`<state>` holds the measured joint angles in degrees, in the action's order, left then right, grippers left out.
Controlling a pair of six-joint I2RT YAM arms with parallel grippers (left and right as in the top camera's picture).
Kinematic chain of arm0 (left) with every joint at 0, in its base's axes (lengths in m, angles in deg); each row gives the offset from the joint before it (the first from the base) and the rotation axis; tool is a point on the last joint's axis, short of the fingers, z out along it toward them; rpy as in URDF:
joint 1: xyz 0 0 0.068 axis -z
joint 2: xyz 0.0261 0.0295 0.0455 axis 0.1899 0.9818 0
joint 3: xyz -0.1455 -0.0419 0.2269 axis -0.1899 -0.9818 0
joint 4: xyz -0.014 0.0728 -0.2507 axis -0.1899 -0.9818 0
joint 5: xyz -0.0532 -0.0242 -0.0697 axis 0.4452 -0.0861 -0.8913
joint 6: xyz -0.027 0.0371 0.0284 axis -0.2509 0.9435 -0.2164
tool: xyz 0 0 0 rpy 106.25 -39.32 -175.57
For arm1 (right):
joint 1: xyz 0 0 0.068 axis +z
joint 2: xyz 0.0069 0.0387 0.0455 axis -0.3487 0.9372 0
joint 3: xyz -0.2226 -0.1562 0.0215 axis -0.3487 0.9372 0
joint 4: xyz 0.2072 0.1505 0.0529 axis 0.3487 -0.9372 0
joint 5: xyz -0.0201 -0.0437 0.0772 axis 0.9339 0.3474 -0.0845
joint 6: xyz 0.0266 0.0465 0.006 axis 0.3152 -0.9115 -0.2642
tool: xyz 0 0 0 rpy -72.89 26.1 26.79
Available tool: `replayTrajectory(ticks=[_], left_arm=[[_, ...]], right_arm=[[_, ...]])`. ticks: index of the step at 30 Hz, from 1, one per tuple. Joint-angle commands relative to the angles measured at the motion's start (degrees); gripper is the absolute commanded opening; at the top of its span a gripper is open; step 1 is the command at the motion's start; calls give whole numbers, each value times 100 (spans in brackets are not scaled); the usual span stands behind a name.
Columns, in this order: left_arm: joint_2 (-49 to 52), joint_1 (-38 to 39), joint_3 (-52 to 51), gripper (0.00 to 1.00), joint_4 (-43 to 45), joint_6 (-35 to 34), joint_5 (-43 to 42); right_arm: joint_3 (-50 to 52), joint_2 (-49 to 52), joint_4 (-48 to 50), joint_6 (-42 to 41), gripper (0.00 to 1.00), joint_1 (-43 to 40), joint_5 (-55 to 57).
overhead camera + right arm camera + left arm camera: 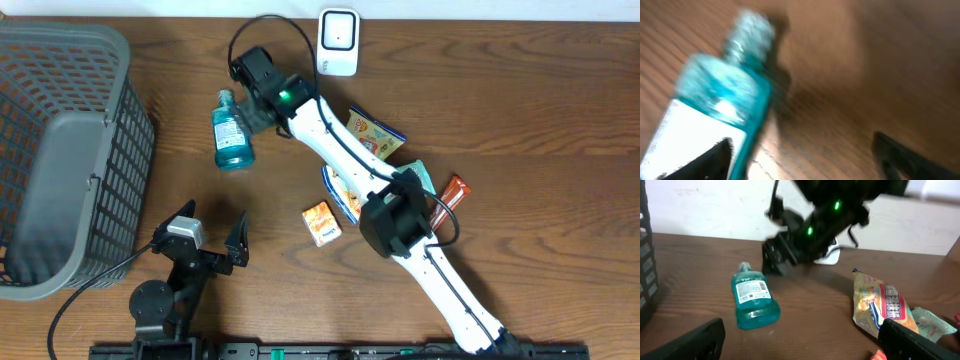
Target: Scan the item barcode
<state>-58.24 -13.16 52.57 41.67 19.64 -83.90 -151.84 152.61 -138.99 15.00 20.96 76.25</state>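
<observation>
Right gripper (803,141), jaws wide, hovers just beside the lying mouthwash bottle (715,100).

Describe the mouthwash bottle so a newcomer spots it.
Start at the grey mesh basket on the left. Just right of it the mouthwash bottle lies on its side. It is the only clear teal bottle; its neighbours are snack packets and a small orange box.
</observation>
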Motion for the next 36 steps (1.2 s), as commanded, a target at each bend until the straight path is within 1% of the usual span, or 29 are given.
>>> replayTrajectory(ticks=[1, 5, 8, 12, 16, 21, 24, 28, 29, 32, 36], left_arm=[[7, -7, -160, 98, -90, -9, -94], [7, -7, -160, 98, -90, -7, -96], [7, -7, -160, 98, -90, -7, -96], [7, -7, -160, 98, -90, -7, -96], [7, -7, -160, 98, -90, -7, -94], [7, -7, -160, 98, -90, -9, -94], [7, -7, -160, 98, -90, -9, -96], [7, -7, -160, 98, -90, -7, -96], [7, -7, -160, 98, -90, -9, -94], [7, -7, -160, 98, -90, -7, -94], [7, -7, -160, 98, -90, -7, -96]], right_arm=[[-13, -343, 48, -94, 99, 181, 37], [-13, -343, 24, -317, 99, 295, 37], [-13, -341, 201, -337, 99, 387, 37], [153, -302, 772, -391, 99, 468, 92], [619, -66, 1537, -1191, 99, 509, 455], [1156, 166, 2448, -1447, 99, 516, 984], [1237, 249, 2695, -1480, 99, 514, 1058], [1241, 297, 2664, -1582, 98, 549, 780], [1248, 304, 2549, -1602, 89, 590, 782], [1248, 304, 2249, -1600, 77, 660, 1060], [1244, 221, 1587, -1598, 63, 678, 1309]])
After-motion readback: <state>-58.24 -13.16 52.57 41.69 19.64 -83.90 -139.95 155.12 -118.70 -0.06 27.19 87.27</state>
